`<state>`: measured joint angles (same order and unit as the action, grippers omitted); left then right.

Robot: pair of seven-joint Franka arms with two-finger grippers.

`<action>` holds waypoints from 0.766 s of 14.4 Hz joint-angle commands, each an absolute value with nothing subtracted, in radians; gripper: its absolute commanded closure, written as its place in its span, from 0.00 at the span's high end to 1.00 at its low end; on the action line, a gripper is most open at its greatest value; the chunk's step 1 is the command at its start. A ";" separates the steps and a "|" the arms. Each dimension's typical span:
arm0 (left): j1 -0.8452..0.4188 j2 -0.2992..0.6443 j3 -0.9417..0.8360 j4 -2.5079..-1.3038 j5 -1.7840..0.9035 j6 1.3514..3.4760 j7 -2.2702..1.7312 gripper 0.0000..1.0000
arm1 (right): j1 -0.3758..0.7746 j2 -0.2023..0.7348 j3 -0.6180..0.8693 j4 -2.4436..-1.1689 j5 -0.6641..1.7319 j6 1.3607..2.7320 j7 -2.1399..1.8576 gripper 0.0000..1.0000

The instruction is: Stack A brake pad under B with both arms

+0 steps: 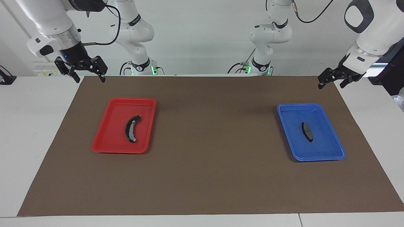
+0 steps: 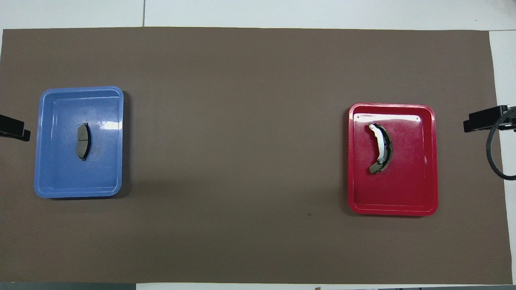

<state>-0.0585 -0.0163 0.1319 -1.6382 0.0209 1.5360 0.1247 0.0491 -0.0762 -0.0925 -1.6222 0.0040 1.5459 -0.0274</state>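
The A brake pad, short, dark grey and lens-shaped with a thin line across it, lies flat in the blue tray. B, a long curved black pad with a pale strip, lies in the red tray. My left gripper hangs open and empty over the mat's edge at the left arm's end of the table, apart from the blue tray. My right gripper hangs open and empty over the mat's edge at the right arm's end, apart from the red tray.
A brown mat covers most of the white table, and both trays rest on it far apart. A black cable loops down beside the right gripper.
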 commanded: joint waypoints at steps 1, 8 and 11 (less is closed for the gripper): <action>-0.055 -0.043 0.130 -1.669 0.029 1.557 0.127 1.00 | 0.046 -0.083 -0.087 -1.632 -0.008 1.551 -0.029 1.00; -0.071 -0.038 0.127 -1.663 0.029 1.554 0.114 1.00 | 0.052 -0.095 -0.087 -1.660 -0.008 1.551 -0.032 1.00; -0.071 -0.040 0.126 -1.680 0.029 1.630 0.123 0.99 | 0.055 -0.123 -0.087 -1.732 0.003 1.597 -0.032 1.00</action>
